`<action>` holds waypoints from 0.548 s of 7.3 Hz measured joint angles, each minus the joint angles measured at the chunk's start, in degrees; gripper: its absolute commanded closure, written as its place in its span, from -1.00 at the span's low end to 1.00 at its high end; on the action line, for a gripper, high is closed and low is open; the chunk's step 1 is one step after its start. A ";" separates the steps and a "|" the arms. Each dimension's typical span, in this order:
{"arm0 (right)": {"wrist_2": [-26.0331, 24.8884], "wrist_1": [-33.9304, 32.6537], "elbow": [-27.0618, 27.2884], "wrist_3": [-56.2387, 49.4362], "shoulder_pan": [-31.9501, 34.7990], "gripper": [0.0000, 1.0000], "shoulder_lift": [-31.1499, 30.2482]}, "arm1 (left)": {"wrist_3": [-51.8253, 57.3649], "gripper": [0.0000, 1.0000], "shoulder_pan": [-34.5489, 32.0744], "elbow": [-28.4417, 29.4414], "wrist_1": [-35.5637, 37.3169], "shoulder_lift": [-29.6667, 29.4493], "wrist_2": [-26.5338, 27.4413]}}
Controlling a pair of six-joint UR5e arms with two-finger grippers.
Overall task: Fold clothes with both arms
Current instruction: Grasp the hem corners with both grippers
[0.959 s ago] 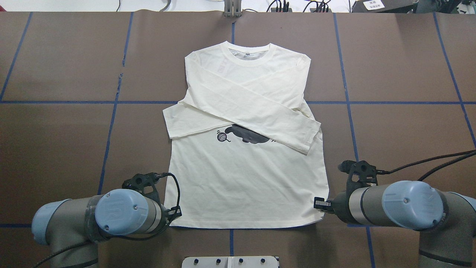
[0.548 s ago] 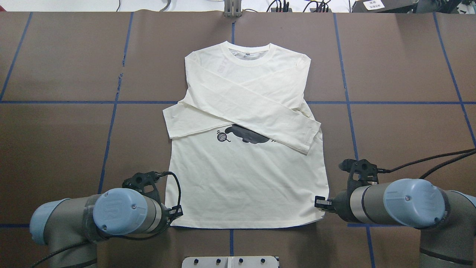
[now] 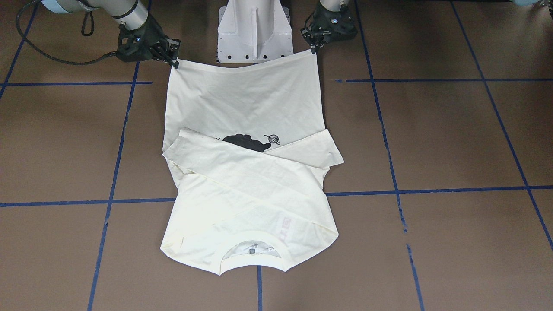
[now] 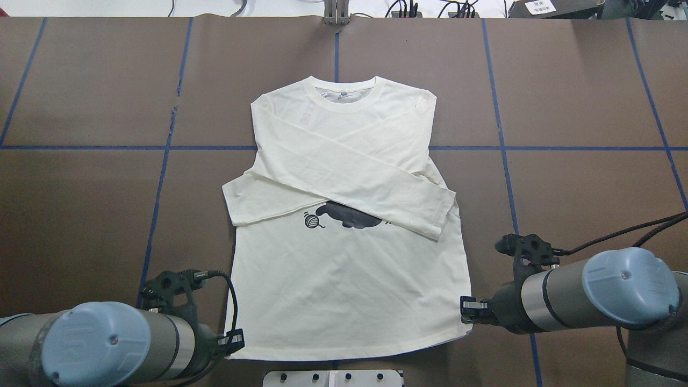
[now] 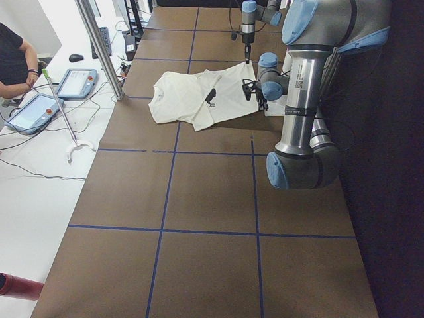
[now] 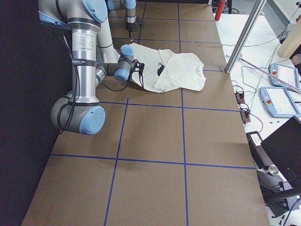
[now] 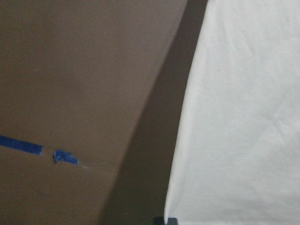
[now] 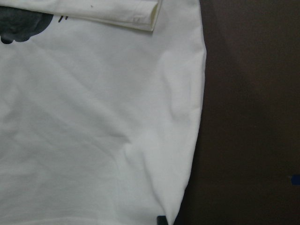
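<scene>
The T-shirt (image 4: 344,269) lies partly on the desk (image 4: 591,107), its near hem raised, its long axis running from hem to far collar, with the left hand (image 4: 235,342) and right hand (image 4: 465,312) apparently clamped on its two near hem corners.

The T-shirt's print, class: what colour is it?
The print is black, on a cream T-shirt; clearest in the overhead exterior view.

Brown table (image 4: 80,215), blue tape lines (image 4: 80,146), teach pendants (image 5: 76,83)
</scene>
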 measured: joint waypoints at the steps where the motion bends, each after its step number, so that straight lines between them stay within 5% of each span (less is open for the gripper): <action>1: 2.66 6.41 0.11 0.00 0.24 1.00 -3.90 | -0.33 1.00 2.51 -2.41 1.01 0.89 -0.02; 4: 7.89 27.43 -0.80 -0.02 0.83 1.00 -17.60 | -0.62 1.00 5.86 -6.64 2.06 4.63 0.02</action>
